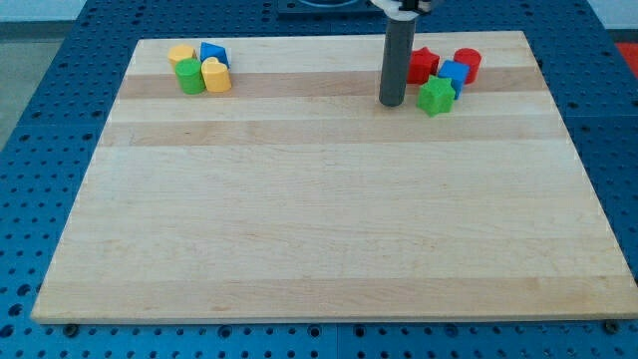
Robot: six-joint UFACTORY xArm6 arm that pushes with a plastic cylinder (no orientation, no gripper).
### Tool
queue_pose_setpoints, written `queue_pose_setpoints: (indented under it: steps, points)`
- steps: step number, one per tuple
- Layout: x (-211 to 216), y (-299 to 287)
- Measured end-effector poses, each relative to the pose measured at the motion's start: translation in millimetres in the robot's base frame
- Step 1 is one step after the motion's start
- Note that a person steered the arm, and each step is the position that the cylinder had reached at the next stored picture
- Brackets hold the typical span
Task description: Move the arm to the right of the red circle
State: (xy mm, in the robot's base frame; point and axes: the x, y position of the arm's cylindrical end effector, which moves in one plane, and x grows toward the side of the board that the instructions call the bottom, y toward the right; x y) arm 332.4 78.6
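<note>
far-left cluster: yellow block (180, 54), blue block (214, 54), green block (189, 77), yellow heart (216, 75), all bunched together near the view's top left; not involved.
my tip: (392, 102) on the table, upper middle, just left of the right-hand cluster; the rod stands upright.
pincer: none on this rig, just a plain rod, so nothing to spread or pinch.
right cluster: red star (423, 64) just right of the rod, green star (435, 97) below it, blue block (455, 75) touching both, as far as I can tell.
red circle: (468, 63) rightmost piece of that cluster, near the view's top edge, touching or just beside the blue block.
key relation: the red circle lies to the view's right of my tip and slightly up; the whole cluster sits between them. Round block, no long axis to mind.
next move (judgement): a straight line would plough through the stars; better to skirt below the green star, then come up on the circle's right.
table: (319, 219) pale wood board, bare right of the red circle.
surround: blue perforated base (40, 150) all round.
</note>
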Motion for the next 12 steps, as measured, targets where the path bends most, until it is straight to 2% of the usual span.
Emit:
queue_pose_setpoints:
  steps: [3,4,5,6,7,8,9,11,12]
  points:
    - [0,-2]
    - [32,19]
    - [95,98]
    - [111,159]
    - [-8,163]
    - [-40,157]
    - [-111,130]
    - [-141,123]
    - [-141,110]
